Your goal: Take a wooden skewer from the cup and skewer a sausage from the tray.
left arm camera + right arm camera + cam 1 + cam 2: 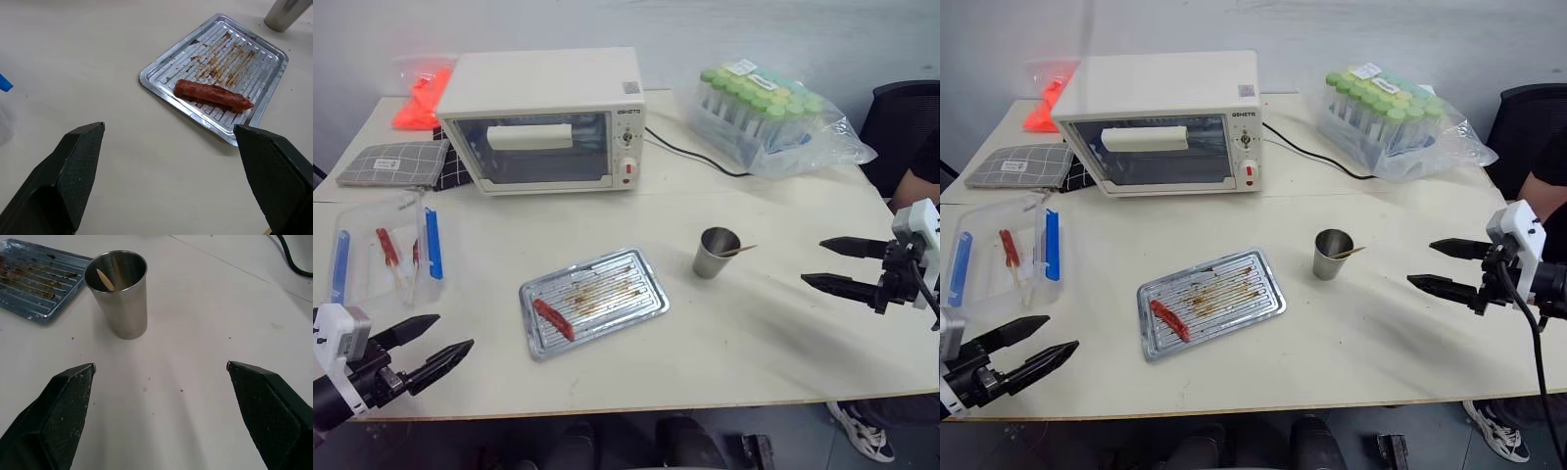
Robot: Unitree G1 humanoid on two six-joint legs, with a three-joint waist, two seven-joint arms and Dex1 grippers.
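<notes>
The steel cup (717,252) stands right of the table's centre, and the wooden skewer (741,252) leans inside it with its tip over the rim. To the cup's left, the silver tray (628,282) holds one red sausage (553,318) at its near left end. My left gripper (455,332) hovers open by the table's front left edge and points at the tray; the sausage (212,94) lies ahead of its fingers. My right gripper (812,261) is open at the right, aimed at the cup (120,293), a short gap away. Both grippers hold nothing.
A white toaster oven (543,117) stands at the back, its black cable (695,157) trailing right. A clear box with blue clips (382,255) sits at the left. A bag of green-capped tubes (764,108) is at the back right. A grey pouch (391,162) lies far left.
</notes>
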